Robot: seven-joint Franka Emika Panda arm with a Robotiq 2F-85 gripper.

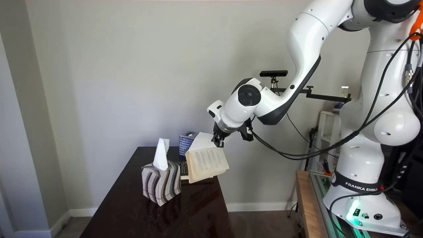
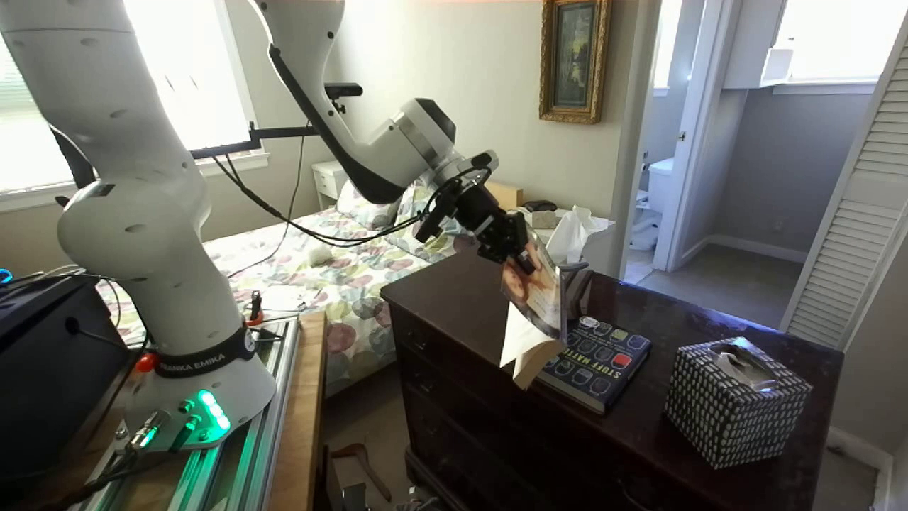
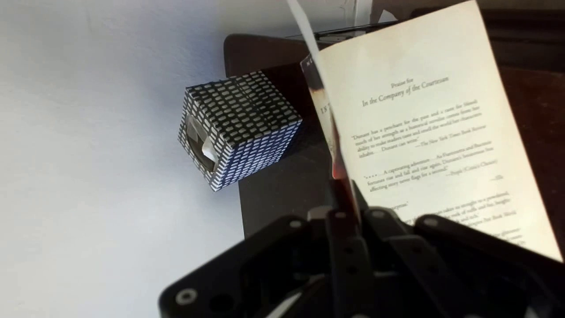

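My gripper (image 3: 346,194) is shut on the cover (image 2: 533,280) of a paperback book, pinching it near one edge. The paperback hangs tilted and fallen open; a cream printed page (image 3: 423,128) faces the wrist camera, and its loose pages (image 1: 207,162) droop in an exterior view. Beneath it on the dark dresser (image 2: 454,291) lies a dark hardback book (image 2: 596,362) with drawn jars on its cover. Whether the paperback touches that hardback I cannot tell. In an exterior view the gripper (image 1: 218,142) is above the dresser's near side, its fingertips partly hidden.
A striped tissue box (image 1: 162,181) with a raised tissue stands beside the hardback. A blue-and-white patterned tissue box (image 3: 247,123) sits near the wall. The robot's wooden bench (image 1: 310,205) is across a gap from the dresser, and a bed (image 2: 319,270) stands beyond.
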